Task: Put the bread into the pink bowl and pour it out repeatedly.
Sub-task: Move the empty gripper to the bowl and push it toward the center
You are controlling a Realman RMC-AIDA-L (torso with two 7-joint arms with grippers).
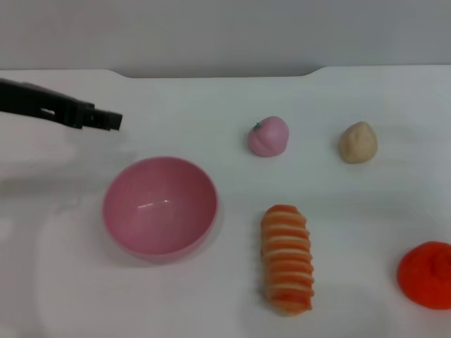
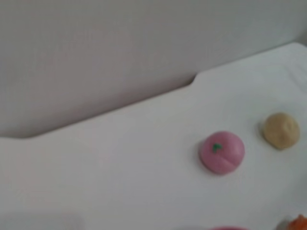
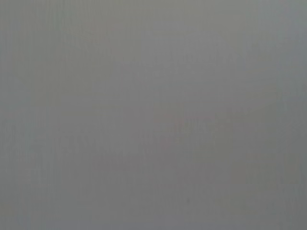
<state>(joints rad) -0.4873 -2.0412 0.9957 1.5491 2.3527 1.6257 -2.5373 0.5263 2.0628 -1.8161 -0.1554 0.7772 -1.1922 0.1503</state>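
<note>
My left pincer [image 1: 113,120] hangs over the back-left part of the worktop [image 1: 211,105], coming in from the left edge. Honestly can't tell whether it's parted or clenched from here; I only see a dark blunt tip, and nothing is in it. My right one isn't visible anywhere, and its wrist camera just gives flat grey.

The pink bowl [image 1: 160,205] sits just in front of and a bit to the right of the left pincer, upright, mouth up, with nothing inside it. The bread [image 1: 287,258] lies flat on the worktop to the right of the bowl, near it but not touching, striped side up, its long axis running front to back. So it's well apart from my pincer, on the far side of the bowl.

Further out: a small pink peach [image 1: 268,136] behind the bread, a beige lump [image 1: 357,142] to the right of that, and an orange-red crinkly blob [image 1: 426,274] at the right edge.
</note>
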